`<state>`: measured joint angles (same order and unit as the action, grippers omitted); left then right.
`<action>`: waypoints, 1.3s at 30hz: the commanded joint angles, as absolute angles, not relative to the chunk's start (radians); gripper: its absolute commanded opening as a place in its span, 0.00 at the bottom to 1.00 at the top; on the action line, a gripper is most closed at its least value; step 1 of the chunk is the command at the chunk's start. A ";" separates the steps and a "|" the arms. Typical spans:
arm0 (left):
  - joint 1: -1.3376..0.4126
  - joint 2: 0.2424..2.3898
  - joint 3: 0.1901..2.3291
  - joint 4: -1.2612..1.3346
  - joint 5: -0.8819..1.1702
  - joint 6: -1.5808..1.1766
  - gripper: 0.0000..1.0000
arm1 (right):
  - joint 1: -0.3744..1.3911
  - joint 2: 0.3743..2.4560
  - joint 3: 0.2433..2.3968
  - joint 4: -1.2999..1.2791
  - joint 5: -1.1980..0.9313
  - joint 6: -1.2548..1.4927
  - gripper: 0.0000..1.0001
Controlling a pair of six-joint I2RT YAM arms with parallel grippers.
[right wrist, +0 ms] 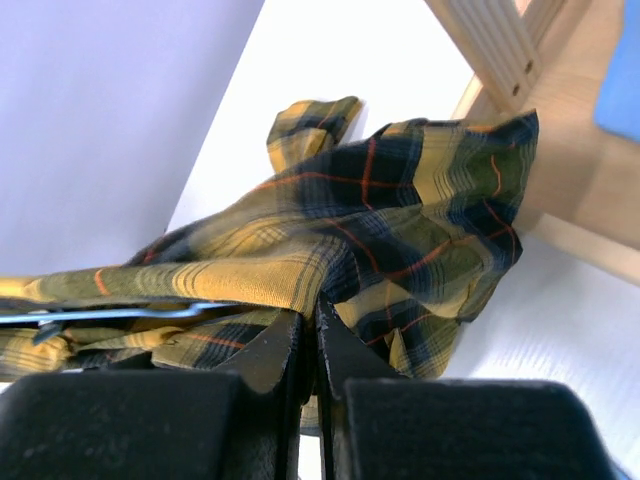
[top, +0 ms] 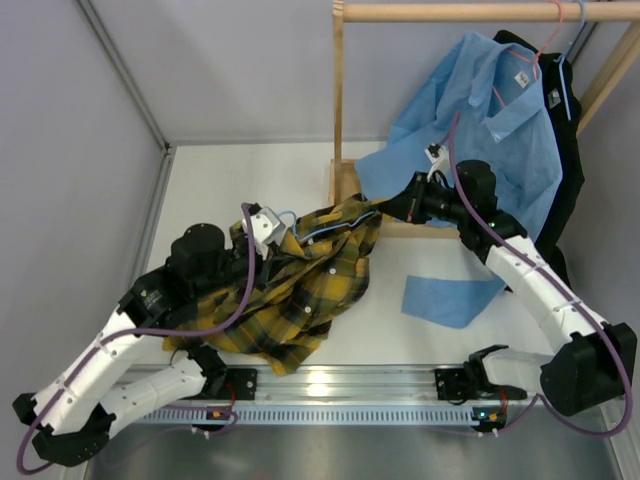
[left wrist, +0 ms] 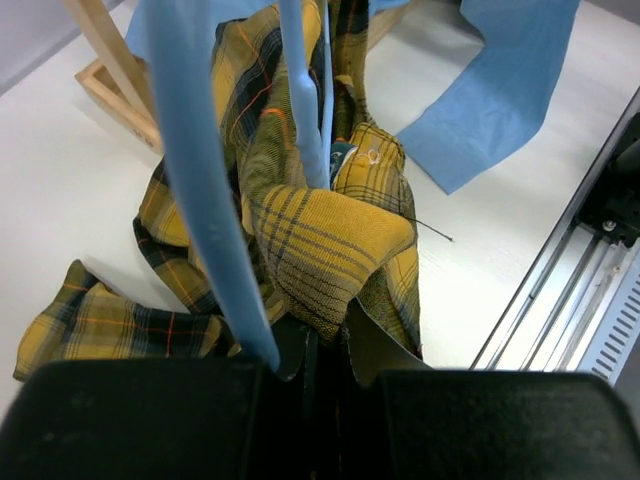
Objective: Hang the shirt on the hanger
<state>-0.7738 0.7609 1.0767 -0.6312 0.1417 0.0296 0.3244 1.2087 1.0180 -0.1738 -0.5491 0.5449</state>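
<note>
The left fingers (left wrist: 300, 355) clamp the shirt. Right of the hanger, the right fingers (right wrist: 300, 350) pinch the shirt (top: 300, 290), whose cloth spans lengthwise between them.

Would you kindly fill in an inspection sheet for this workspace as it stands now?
Surface: white table, no spills seen.
Job's things: plaid shirt bunched on the table; pale-blue hanger threaded into it.
Clutter: sleeve of the light-blue shirt lying on the table.
Grippers: left gripper shut on the shirt; right gripper shut on the shirt.
Cables: purple cables along both arms, one crossing over the shirt.
Surroundings: wooden rack holding the light-blue shirt and a black garment; grey walls.
</note>
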 commanded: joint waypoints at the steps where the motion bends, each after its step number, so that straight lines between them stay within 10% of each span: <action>1: -0.776 0.787 1.110 -0.735 0.100 0.040 0.00 | 0.273 1.186 1.101 -0.221 -0.397 0.422 0.00; 24: -0.764 0.948 1.269 -0.140 -0.089 -0.366 0.00 | 0.822 0.936 0.796 0.104 -0.236 0.652 0.03; 31: -0.739 0.991 1.293 -0.097 0.080 -0.345 0.00 | 0.810 0.809 0.752 -0.055 -0.232 0.525 0.54; 39: -0.736 1.011 1.241 -0.202 0.533 -0.098 0.00 | 0.775 0.512 0.896 -0.515 -0.202 0.301 0.67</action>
